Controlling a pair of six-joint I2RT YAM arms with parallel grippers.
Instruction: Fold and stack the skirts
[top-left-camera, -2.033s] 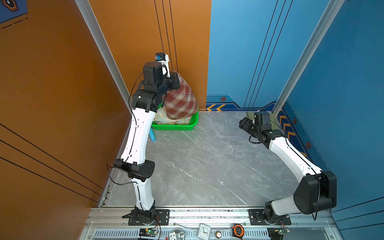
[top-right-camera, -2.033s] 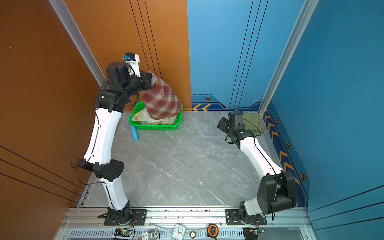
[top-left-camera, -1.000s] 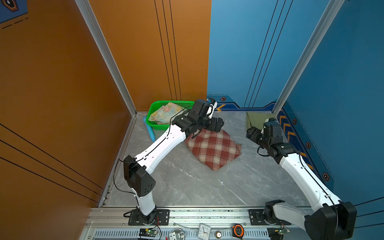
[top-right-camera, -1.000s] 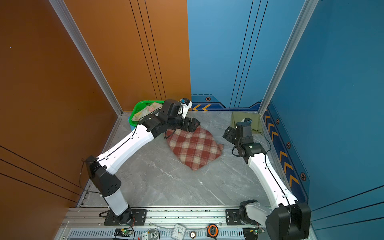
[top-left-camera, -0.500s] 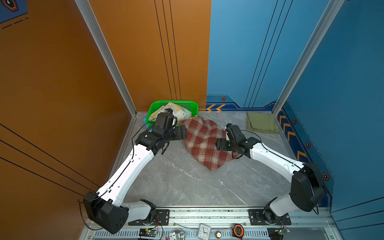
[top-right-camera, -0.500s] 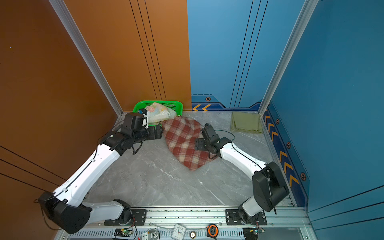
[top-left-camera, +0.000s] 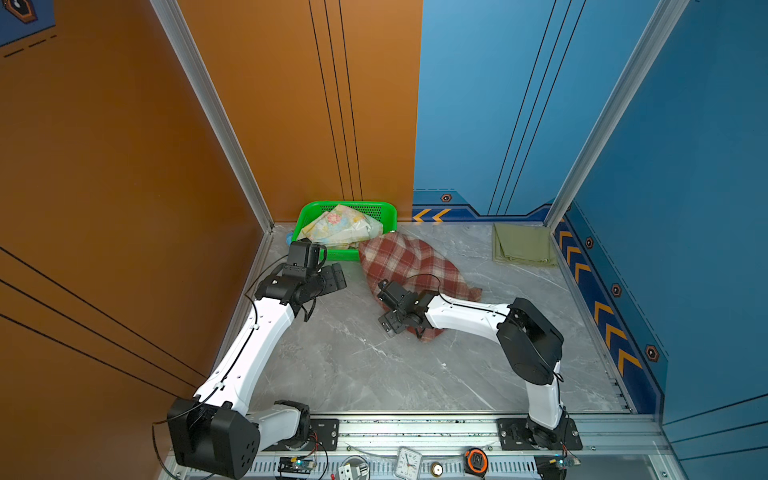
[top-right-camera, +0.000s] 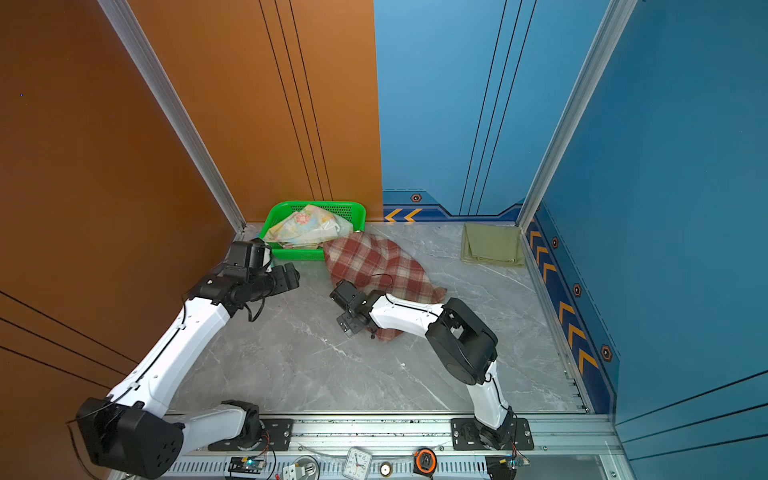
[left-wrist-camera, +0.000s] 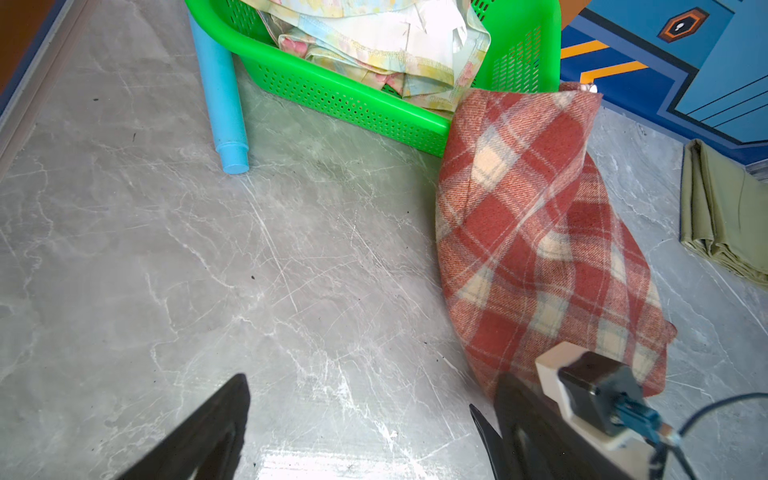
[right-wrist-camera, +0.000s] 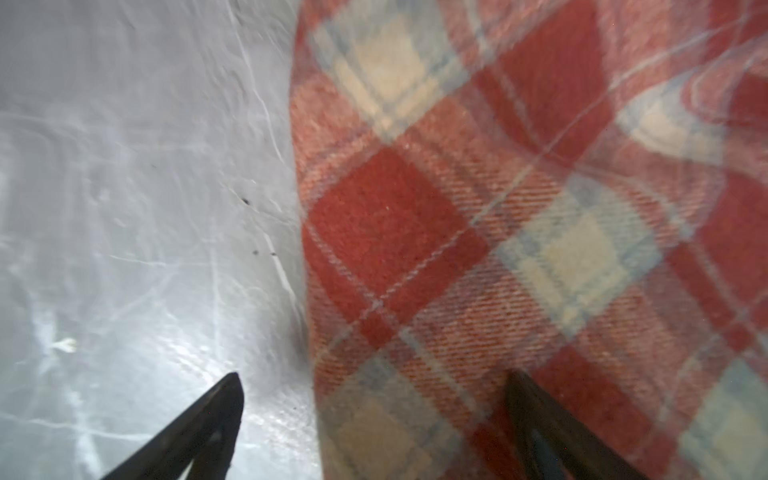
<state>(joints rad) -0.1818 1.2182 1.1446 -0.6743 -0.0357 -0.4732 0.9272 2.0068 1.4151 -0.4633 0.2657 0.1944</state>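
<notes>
Left gripper (top-left-camera: 340, 276): my fingers spread, empty, over bare table (top-left-camera: 365, 370), just left of the plaid skirt's (top-left-camera: 409, 262) far end. Floral skirt (top-left-camera: 340, 226) heaped in green basket (top-left-camera: 305, 212). Plaid's long axis runs from the basket corner toward my base, rightward. Right gripper (top-left-camera: 385, 309) is nearer: fingers spread, straddling its left edge. Olive skirt (top-left-camera: 521, 248) folded, far right. Skirts: three, one each.

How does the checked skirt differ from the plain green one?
The checked skirt is red and cream plaid; the green skirt is one plain olive colour. The checked skirt lies rumpled mid-table, one end against the basket; the green skirt sits neatly folded in the far right corner. Both lie on the grey table.
</notes>
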